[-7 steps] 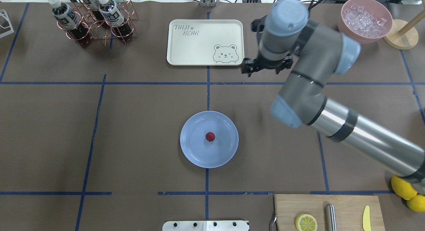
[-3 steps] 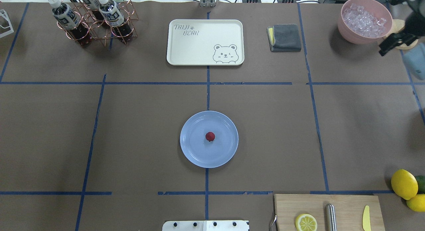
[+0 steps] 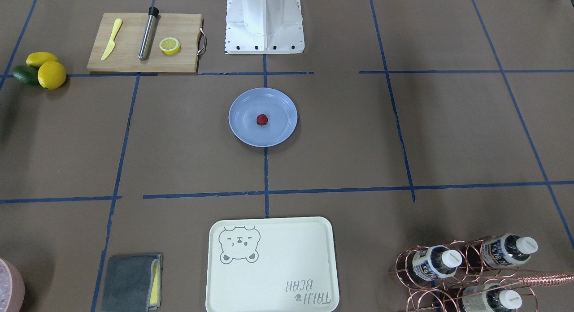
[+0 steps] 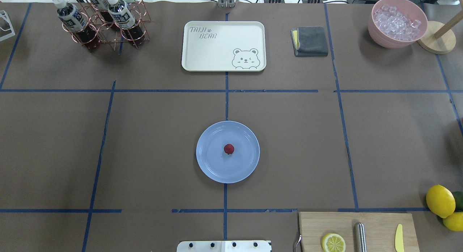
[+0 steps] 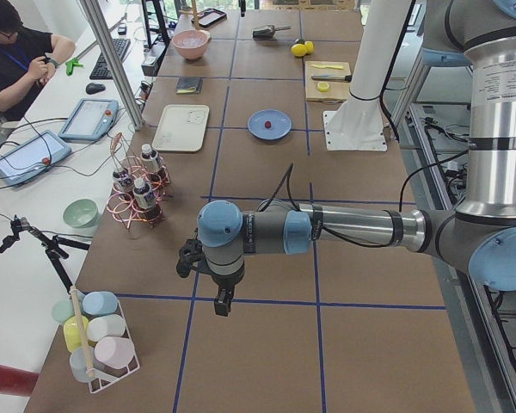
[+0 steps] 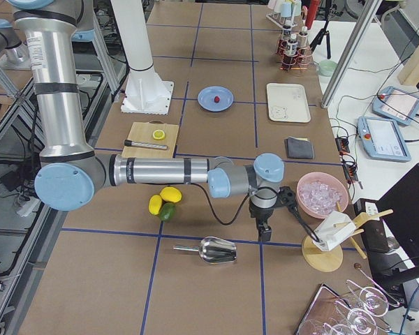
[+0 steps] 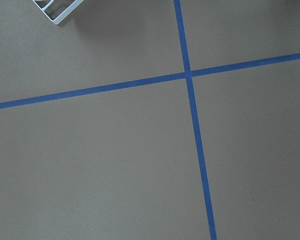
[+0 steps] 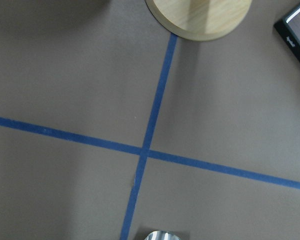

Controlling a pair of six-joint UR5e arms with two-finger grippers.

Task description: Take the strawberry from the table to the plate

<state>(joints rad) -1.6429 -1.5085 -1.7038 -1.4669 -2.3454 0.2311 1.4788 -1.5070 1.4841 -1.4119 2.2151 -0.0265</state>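
Note:
The small dark-red strawberry lies at the centre of the light-blue plate in the middle of the brown table. Neither arm shows in the overhead or front views. My left gripper hangs over bare table at the robot's far left end, far from the plate. My right gripper hangs at the far right end beside the pink ice bowl. Whether either is open or shut, I cannot tell. The wrist views show mostly table and blue tape.
A cream bear tray, a grey cloth and a copper bottle rack stand at the back. A cutting board with a lemon half, lemons and a metal scoop sit near the right arm. A person sits beside the table.
The right arm has swung from over the back right of the table out past its right edge and left the overhead view, uncovering the grey cloth. Strawberry and plate have not moved.

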